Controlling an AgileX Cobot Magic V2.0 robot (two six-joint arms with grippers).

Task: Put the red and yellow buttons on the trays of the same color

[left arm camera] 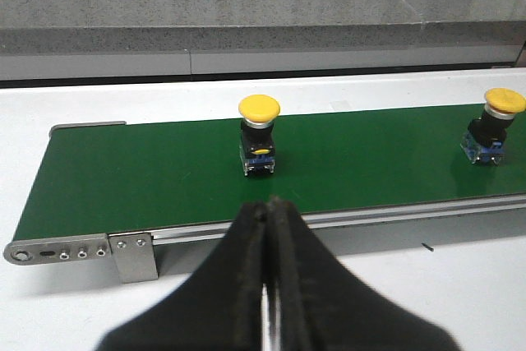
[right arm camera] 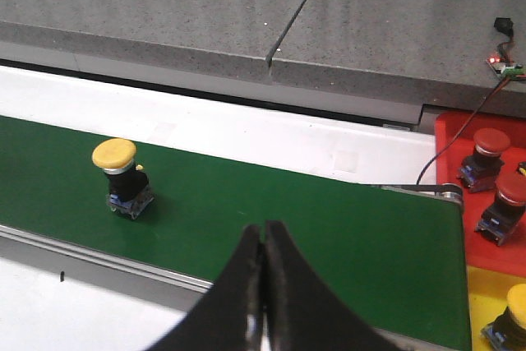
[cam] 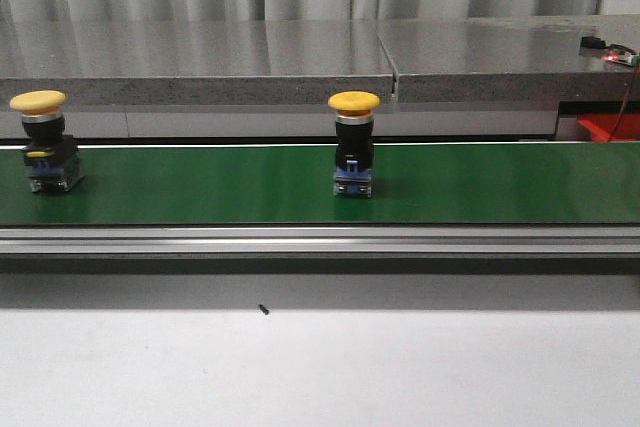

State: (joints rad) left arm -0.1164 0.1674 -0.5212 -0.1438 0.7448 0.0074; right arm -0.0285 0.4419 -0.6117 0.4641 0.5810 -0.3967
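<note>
Two yellow buttons stand upright on the green conveyor belt, untouched by either arm: the left yellow button well in from the belt's left end, the middle yellow button about halfway along. Part of the sorting looks done. In the right wrist view, a red tray past the belt's right end already holds two red buttons, and a yellow tray beside it holds one yellow button at the picture's edge. What is left, as far as the pictures show, is the two yellow buttons on the belt; no further red button is in sight.

The left gripper has its fingers pressed together and holds nothing. It hangs over the white worktop on the near side of the belt, with the left yellow button straight ahead and well apart from the fingertips. The right gripper is likewise closed and empty, over the near edge of the belt; the middle yellow button stands off to its left, well apart. Either pair of fingers would need to part before a grasp.
</note>
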